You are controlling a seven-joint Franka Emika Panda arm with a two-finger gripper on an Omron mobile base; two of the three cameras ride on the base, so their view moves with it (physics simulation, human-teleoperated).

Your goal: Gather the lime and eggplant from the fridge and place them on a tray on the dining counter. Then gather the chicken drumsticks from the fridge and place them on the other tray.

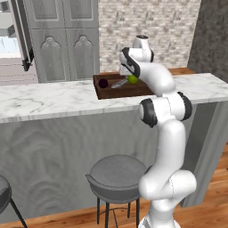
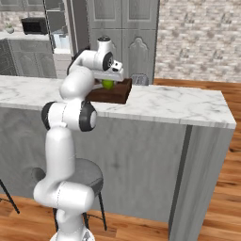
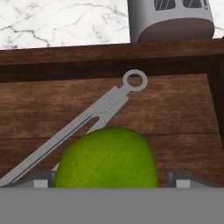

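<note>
The gripper point(image 3: 109, 183) is wide around the lime point(image 3: 107, 158), which sits in the tray point(image 3: 175, 113) by the tongs point(image 3: 83, 124).

In the hand view the lime point(image 3: 106, 158) is cut off below, and the toaster point(image 3: 170, 19) beyond the tray point(image 3: 109, 54) runs off the top. The arm hides part of the tray from the left base view.

A bright green lime point(image 3: 107, 157) sits on a dark brown wooden tray point(image 3: 175, 109) beside grey metal tongs point(image 3: 87, 122) and a dark purple eggplant point(image 1: 103, 83), on a white bench point(image 1: 53, 100) veined with grey.
</note>
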